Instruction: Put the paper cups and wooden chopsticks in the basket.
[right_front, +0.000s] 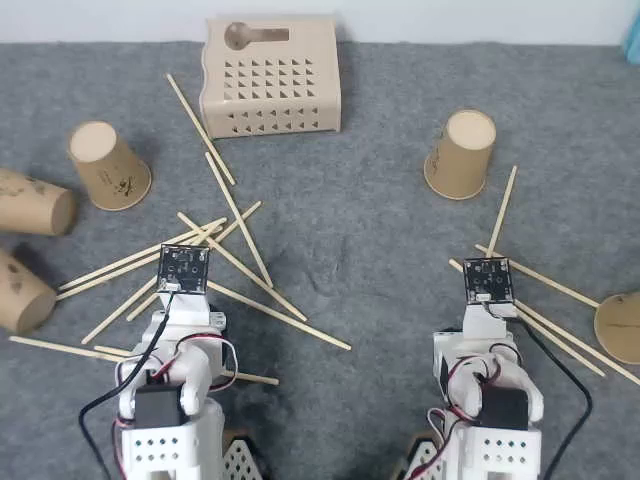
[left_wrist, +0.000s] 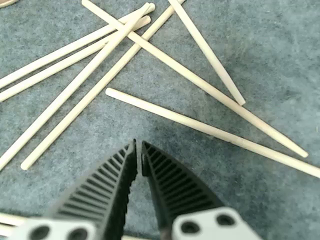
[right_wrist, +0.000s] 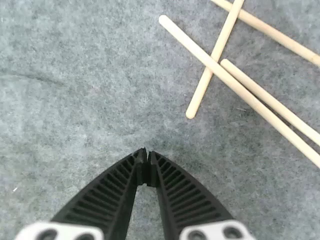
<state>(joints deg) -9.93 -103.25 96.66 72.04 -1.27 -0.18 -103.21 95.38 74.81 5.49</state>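
A beige perforated basket (right_front: 270, 75) lies at the back of the grey mat. Paper cups stand or lie around it: one (right_front: 110, 165) at back left, two (right_front: 35, 205) (right_front: 15, 290) lying at the left edge, one (right_front: 460, 155) at back right, one (right_front: 620, 325) at the right edge. Wooden chopsticks (right_front: 235, 265) lie crossed in front of the left arm (right_front: 185, 270). My left gripper (left_wrist: 138, 145) is shut and holds nothing, hovering just short of a chopstick (left_wrist: 200, 127). My right gripper (right_wrist: 146, 151) is shut and holds nothing above bare mat, near crossed chopsticks (right_wrist: 215, 55).
More chopsticks (right_front: 540, 310) run beside the right arm (right_front: 488, 280) toward the right edge. A single stick (right_front: 200, 115) lies next to the basket. Open mat (right_front: 380, 240) stretches between the two arms and up to the basket.
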